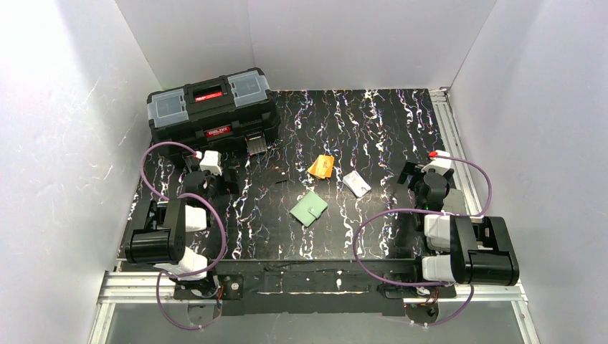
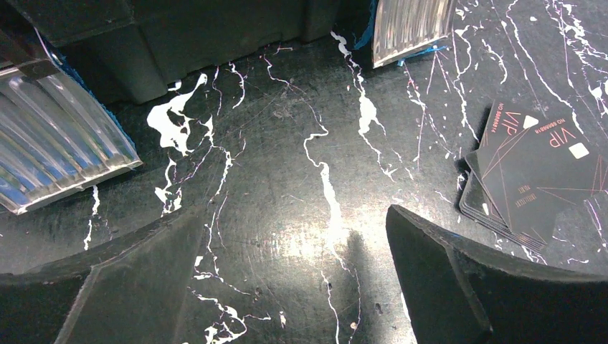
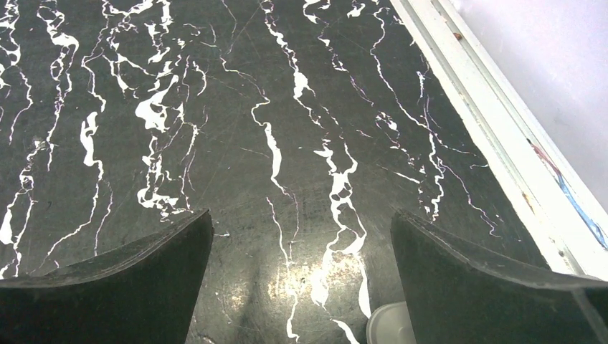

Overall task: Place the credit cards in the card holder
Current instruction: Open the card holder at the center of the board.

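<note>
Black table [image 1: 373, 129], white-veined, glossy. Left tool [image 2: 292, 222] spread wide, empty, low over bare table by the ribbed black toolbox [image 1: 211, 111]; dark VIP-printed cards [image 2: 534, 175] to its right, possibly stacked. Right tool [image 3: 301, 218] spread wide, empty, near right rail. Mid-table: flat mint-green card holder [image 1: 309, 207]; orange card [image 1: 321, 167] and white card [image 1: 356, 183] just beyond, apart.

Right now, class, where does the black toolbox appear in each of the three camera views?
Top external: toolbox in the upper left.
Left wrist: its dark front wall runs along the top edge, ribbed metal latches at left and upper right.
Right wrist: not in it.
Shared landmark: the white-veined black tabletop, in all three views.
</note>
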You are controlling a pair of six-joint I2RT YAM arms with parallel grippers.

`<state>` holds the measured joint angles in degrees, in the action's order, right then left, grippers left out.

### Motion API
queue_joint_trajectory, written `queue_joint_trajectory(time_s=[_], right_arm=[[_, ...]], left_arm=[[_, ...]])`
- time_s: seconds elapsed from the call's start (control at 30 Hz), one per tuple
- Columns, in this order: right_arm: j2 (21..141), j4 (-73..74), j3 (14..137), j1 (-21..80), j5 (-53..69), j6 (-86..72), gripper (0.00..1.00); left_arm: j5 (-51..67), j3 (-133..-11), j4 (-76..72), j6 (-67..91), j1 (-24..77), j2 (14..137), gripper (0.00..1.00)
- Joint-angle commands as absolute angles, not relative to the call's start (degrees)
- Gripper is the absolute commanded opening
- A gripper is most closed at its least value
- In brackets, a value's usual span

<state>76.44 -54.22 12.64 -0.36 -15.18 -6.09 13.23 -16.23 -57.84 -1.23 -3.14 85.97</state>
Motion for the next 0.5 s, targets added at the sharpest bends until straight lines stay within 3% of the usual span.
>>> queue_joint_trajectory(time_s=[0.0,0.07,0.27,0.37,0.47], right_arm=[[74.0,-54.8,14.9,-0.4,-17.1,-6.6,1.0],[71.7,-48.7,17.4,-0.4,-15.1,-5.9,1.0],[73.5,-6.1,39.0,-0.3,-13.3,-15.7,1.0],[72.4,-3.5,40.9,-0.3,-5.3,-16.8,1.0],[68.1,-4.9,39.9,-0.3,1.1,-18.3,1.0]], left_arm=[[11.9,-16.5,-58.7,-1.1,-2.8,85.0,0.99],[11.8,-16.5,-58.8,-1.1,-2.8,85.1,1.0],[11.8,-16.8,-58.2,-1.1,-2.8,85.0,1.0],[11.5,-17.2,-57.7,-0.7,-3.0,84.5,1.0],[13.9,-22.0,-46.0,-1.2,-3.4,80.7,1.0]])
